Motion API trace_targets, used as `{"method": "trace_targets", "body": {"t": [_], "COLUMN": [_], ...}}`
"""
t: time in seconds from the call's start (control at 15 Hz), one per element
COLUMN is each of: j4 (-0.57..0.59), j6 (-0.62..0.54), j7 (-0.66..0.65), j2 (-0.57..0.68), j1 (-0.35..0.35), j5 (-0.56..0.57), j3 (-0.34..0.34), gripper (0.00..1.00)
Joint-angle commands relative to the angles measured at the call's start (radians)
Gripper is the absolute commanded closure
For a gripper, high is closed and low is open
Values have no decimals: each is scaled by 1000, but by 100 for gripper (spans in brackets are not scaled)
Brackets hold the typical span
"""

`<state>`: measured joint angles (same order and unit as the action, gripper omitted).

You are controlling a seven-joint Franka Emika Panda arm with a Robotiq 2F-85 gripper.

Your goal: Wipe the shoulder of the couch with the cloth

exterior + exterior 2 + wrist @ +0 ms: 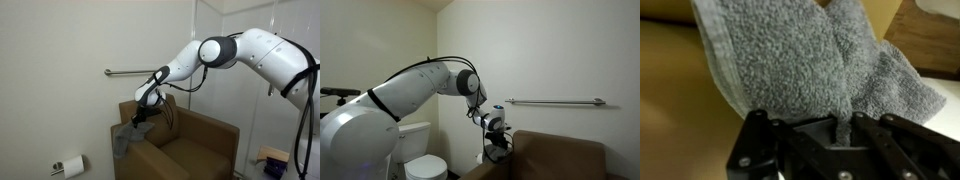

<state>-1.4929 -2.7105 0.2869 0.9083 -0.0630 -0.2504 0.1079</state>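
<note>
A grey terry cloth fills most of the wrist view and hangs from my gripper, whose black fingers are shut on a fold of it. In an exterior view the cloth drapes over the left shoulder of the brown couch, with my gripper just above that shoulder. In an exterior view my gripper sits at the couch's near top corner; the cloth is mostly hidden there.
A metal grab bar runs along the wall above the couch, also in an exterior view. A toilet stands beside the couch. A toilet paper roll hangs low on the wall.
</note>
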Motion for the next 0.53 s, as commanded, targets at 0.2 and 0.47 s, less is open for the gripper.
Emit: {"method": "trace_targets", "body": {"t": [0.2, 0.47], "j4": [-339, -531], "j6": [-57, 41], "j7": [88, 58], "j2": [-347, -544], "j1": [-145, -141], "j5": [-20, -31], "j3": [182, 186], "gripper": [96, 96]}}
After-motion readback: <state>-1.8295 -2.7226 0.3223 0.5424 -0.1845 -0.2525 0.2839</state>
